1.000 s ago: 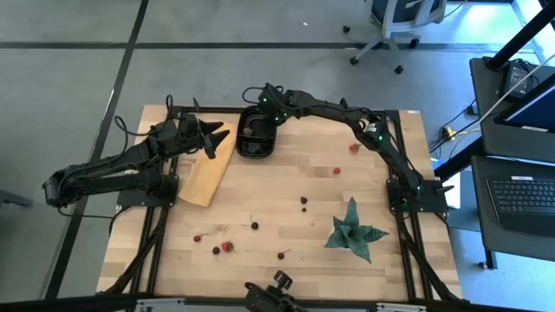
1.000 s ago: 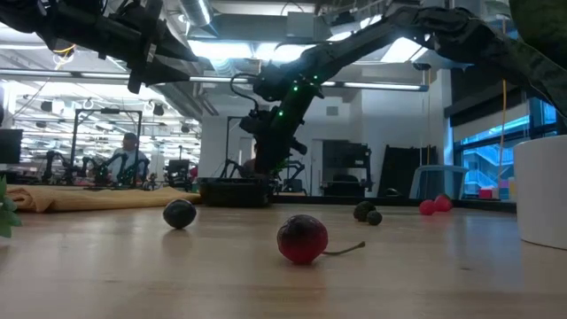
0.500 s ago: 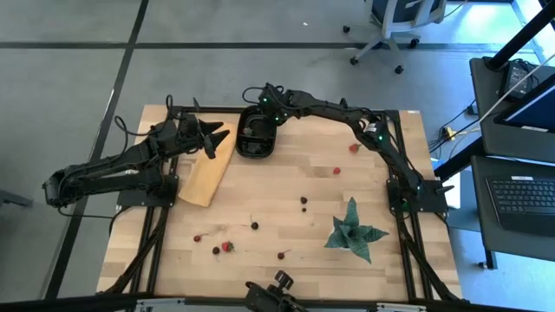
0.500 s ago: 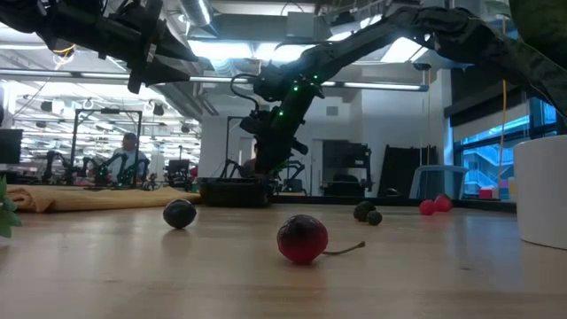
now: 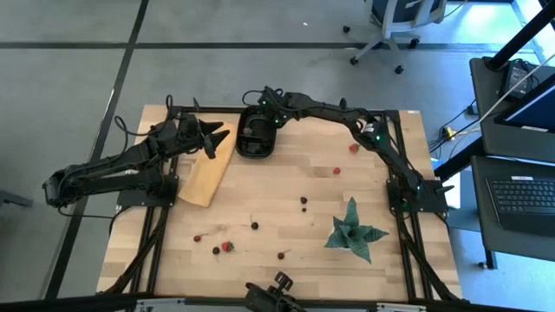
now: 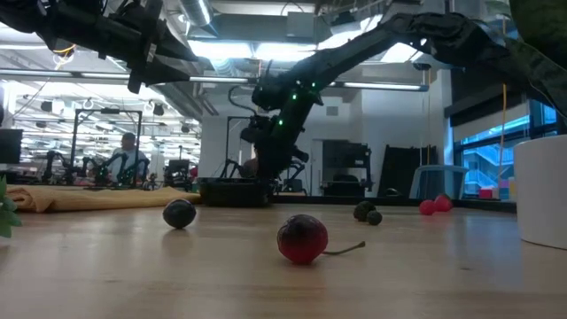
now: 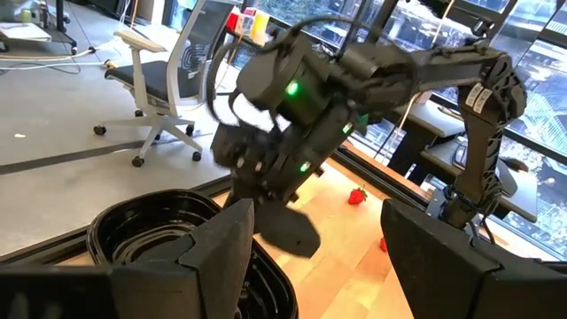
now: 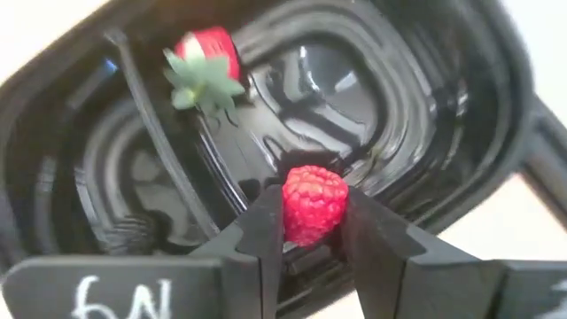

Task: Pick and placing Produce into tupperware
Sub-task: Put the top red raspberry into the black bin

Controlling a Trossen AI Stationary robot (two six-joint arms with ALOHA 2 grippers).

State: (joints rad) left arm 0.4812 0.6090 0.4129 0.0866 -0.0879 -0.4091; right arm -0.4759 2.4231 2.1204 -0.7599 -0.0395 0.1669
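The black tub (image 5: 255,139) stands near the table's far edge, and a red strawberry (image 8: 205,60) with green leaves lies inside it. My right gripper (image 8: 314,232) hovers over the tub's inside, shut on a red bumpy berry (image 8: 314,202). It also shows above the tub (image 6: 232,190) in the low view. My left gripper (image 7: 314,266) is open and holds nothing. It hangs over the far end of the tan cloth (image 5: 208,169), pointing at the tub (image 7: 151,232). Loose strawberries (image 5: 227,247) and dark cherries (image 5: 304,201) lie scattered on the table. My right gripper pinches the red berry by its two sides (image 8: 292,213) between the fingertips (image 8: 266,232). It comes from above, pointing down into the tub. The berry is lifted clear, above the tub's floor.
A green spiky plant (image 5: 351,230) in a white pot stands at the near right. Two strawberries (image 5: 354,148) lie right of the tub, and a red cherry (image 6: 302,239) lies close to the near edge. The right arm (image 7: 354,80) reaches across in front of my left gripper.
My right arm has shifted a little above the tub, its wrist tipping slightly. The tub and the loose fruit have stayed in place.
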